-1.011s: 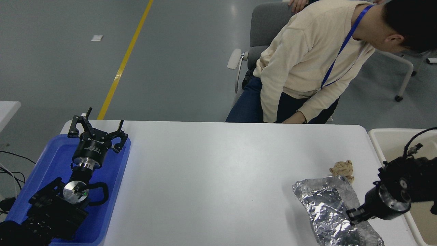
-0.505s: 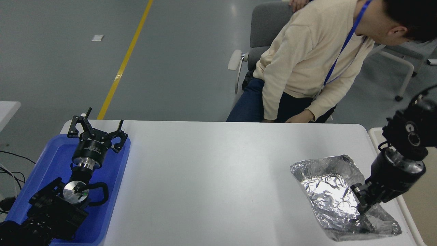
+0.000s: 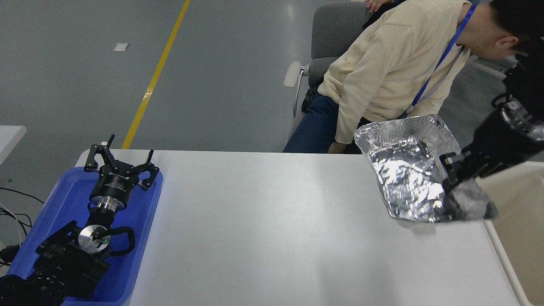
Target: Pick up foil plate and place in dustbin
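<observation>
1. While the foil plate [image 3: 403,170] hangs off my right claw [image 3: 451,175], raised clear of the tabletop [image 3: 263,229] near its right edge, I judge the biggest risk to be the sheet itself: it is wide, crumpled and floppy, pinched only at one edge, so a quick swing could fold it, tear it or pull it from the grip.
2. Since the dustbin [image 3: 516,221] sits just off the tabletop's right side, with only part of its beige wall in view, I could misjudge the release; the sheet may drape over the rim instead of dropping inside.
3. A person [image 3: 395,68] sits at the far side, close behind the raised foil, so a wide arc might brush them.
4. My left claw [image 3: 121,163] is parked with fingers spread over the blue tray [image 3: 63,199] at lower left and poses no risk.
5. Compared with half a second ago, the plate has come off the tabletop and now hangs higher and farther back, tilted up on edge; my right arm has risen with it.
6. The small tan paper ball seen a second ago beside the foil is no longer visible.
</observation>
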